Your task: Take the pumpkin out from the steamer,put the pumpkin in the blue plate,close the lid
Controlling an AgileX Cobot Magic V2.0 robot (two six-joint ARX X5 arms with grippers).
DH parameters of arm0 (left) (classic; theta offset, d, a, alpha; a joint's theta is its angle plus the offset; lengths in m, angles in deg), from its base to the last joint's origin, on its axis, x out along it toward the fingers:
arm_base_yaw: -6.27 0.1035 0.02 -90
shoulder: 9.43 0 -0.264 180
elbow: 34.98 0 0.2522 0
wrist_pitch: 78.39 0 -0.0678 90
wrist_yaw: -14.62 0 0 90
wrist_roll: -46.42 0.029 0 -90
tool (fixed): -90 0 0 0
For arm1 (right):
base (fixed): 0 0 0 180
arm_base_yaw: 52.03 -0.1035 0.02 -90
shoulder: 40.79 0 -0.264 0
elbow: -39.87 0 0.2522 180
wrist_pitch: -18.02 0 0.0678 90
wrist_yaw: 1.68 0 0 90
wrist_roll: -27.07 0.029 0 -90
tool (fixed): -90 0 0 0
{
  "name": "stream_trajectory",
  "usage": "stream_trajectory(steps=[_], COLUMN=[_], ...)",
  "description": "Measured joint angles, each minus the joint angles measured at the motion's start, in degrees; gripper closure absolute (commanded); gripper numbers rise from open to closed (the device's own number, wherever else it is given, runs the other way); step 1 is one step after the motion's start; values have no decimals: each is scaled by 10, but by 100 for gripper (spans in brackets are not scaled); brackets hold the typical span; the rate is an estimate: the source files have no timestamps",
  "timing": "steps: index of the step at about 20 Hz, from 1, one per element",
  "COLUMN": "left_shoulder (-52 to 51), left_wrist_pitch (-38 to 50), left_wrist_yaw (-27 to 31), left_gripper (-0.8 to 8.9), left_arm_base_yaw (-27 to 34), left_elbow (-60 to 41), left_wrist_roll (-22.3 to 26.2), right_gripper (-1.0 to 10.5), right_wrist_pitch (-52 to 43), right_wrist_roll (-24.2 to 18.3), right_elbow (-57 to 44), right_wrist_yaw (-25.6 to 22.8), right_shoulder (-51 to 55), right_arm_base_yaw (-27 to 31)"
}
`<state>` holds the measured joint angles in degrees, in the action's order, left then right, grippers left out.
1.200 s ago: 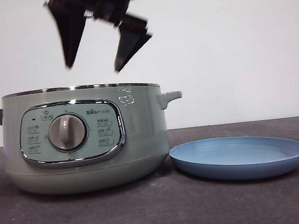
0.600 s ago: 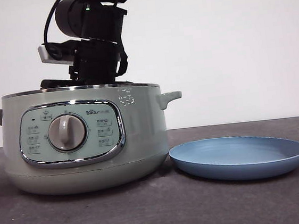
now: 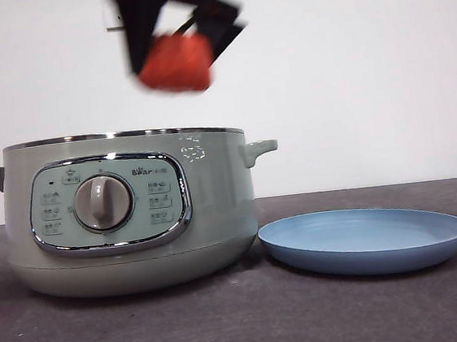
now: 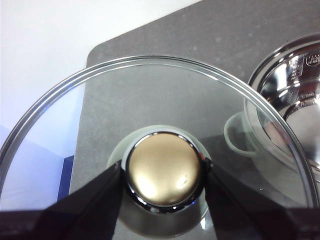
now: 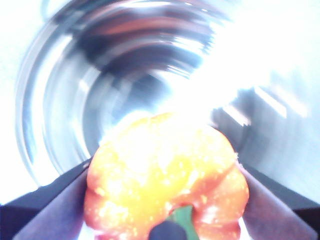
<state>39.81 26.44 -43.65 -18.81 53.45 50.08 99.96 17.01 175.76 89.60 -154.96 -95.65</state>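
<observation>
A: Largest item on the table?
B: One steamer, sage green, uncovered, with one dial and two side handles; it stands on the dark table. Its steel bowl also shows in the right wrist view, blurred.

A: Next?
B: One blue plate, just beside the steamer, nothing on it.

A: Lids?
B: One lid, glass with a chrome rim, carried off to the side of the pot. The left gripper is clamped on its knob, one jaw on each side.

A: Pumpkins?
B: One pumpkin, orange-red, in the air above the steamer's open rim. The right gripper grasps it between both jaws; the right wrist view shows the green stem between them.

A: Grippers, then?
B: Two, each gripping one item.
</observation>
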Motion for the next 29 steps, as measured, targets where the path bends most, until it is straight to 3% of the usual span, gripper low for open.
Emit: stream_trajectory(steps=[3, 5, 9, 12, 15, 19, 24, 29], left_shoulder=[0, 0, 0, 0, 0, 5, 7, 7], left_wrist_pitch=[7, 9, 11, 18, 31, 43, 55, 63], left_wrist_yaw=[-1, -2, -12, -12, -13, -14, -48, -45], left_gripper=[822, 822, 822, 822, 822, 822, 822, 822], left_arm_base_yaw=[0, 0, 0, 0, 0, 0, 0, 0], left_elbow=[0, 0, 0, 0, 0, 0, 0, 0], left_wrist_roll=[0, 0, 0, 0, 0, 0, 0, 0], right_gripper=[956, 956, 956, 956, 956, 956, 955, 945], right_wrist_pitch=[94, 95, 94, 39, -41, -171, -296, -304], right_wrist_roll=[34, 59, 73, 78, 94, 113, 118, 118], right_elbow=[0, -12, -123, -244, -379, -508, -540, -540], right_wrist_yaw=[0, -4, -10, -15, -17, -16, -13, -13], right_shoulder=[70, 94, 164, 226, 290, 316, 254, 152], right_arm_base_yaw=[87, 145, 213, 241, 246, 212, 176, 177])
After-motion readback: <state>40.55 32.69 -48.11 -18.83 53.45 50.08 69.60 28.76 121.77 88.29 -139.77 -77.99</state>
